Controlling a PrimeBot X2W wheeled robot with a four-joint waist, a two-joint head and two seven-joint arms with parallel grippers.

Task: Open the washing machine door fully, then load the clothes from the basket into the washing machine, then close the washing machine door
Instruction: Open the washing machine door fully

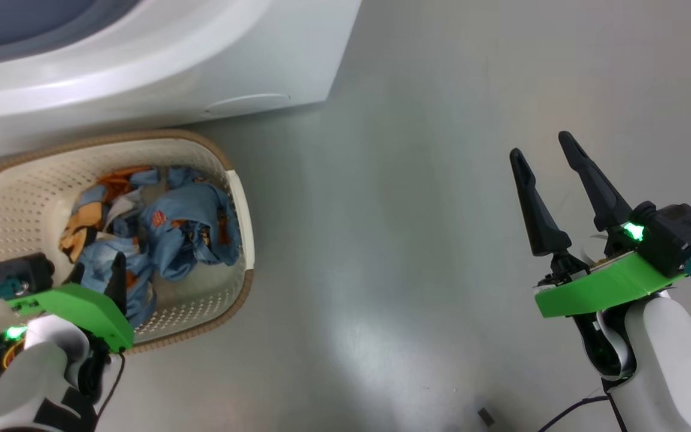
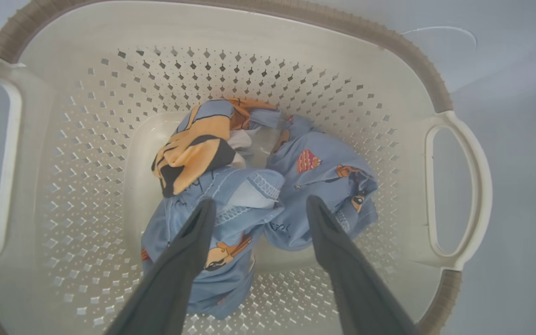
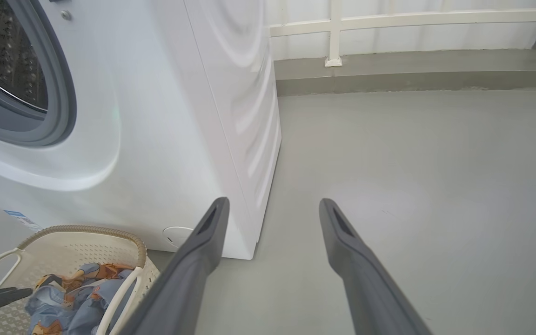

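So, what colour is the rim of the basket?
The rim is brown, woven-looking; the left wrist view shows it best.

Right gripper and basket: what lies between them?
Nothing but bare grey floor separates the right gripper and the basket; the head view shows this.

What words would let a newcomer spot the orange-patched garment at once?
Find the big white washing machine; the cream perforated basket stands on the floor by its front. In the heap of clothes inside, it is the piece with a broad orange patch edged in black, whereas its neighbours are light blue with small figures.
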